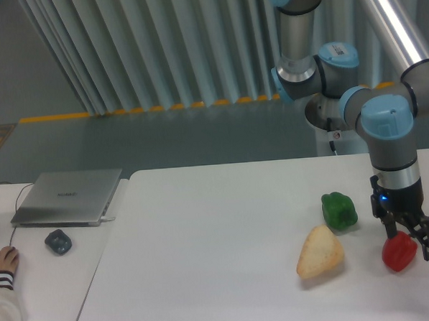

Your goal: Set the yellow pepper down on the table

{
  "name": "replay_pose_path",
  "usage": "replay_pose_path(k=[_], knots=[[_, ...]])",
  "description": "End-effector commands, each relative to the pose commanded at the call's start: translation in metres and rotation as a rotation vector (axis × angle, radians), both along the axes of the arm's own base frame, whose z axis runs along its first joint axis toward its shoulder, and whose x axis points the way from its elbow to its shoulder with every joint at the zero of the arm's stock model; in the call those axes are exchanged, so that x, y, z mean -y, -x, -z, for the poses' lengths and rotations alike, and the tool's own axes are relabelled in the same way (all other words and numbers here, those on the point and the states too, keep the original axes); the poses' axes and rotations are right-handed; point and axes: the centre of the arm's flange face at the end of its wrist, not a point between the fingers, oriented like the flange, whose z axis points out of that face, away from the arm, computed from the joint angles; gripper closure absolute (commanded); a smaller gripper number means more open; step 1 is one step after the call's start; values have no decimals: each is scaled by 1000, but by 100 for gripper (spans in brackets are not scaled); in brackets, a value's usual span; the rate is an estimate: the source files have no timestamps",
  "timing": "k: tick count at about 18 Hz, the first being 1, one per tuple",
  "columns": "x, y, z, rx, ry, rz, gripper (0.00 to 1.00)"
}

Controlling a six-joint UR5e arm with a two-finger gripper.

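a: where's the yellow pepper against the tool?
b: no yellow pepper shows anywhere in this view, so its place can't be told. from the left: a grey laptop (67, 198) and a small dark object (58, 242) sit on the adjoining desk, with a hand (2, 261) at the edge. on the white bench (205, 261) lie a tan bread-like lump (319, 251), a green pepper (339, 211) just behind it, and a red pepper (399, 251) at the far right.
a: and the tool?
b: the tool (408, 235) hangs straight down from the arm's wrist, right over the red pepper, its fingers spread well above the pepper's top. the jaws are parted, gripping nothing.
a: the arm's pose?
b: the last link stands vertical above the bench's right side, the blue-capped joints bent behind it.
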Motion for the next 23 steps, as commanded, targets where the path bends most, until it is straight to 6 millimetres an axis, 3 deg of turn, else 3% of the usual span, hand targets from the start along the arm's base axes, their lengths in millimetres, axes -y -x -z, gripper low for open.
replay_pose_path(k=[5, 12, 16, 23], knots=[[22, 32, -21, -41, -17, -55, 0], [45, 64, -35, -112, 49, -51, 0], [62, 81, -36, -194, 257, 138, 0], [85, 125, -38, -204, 239, 96, 0]])
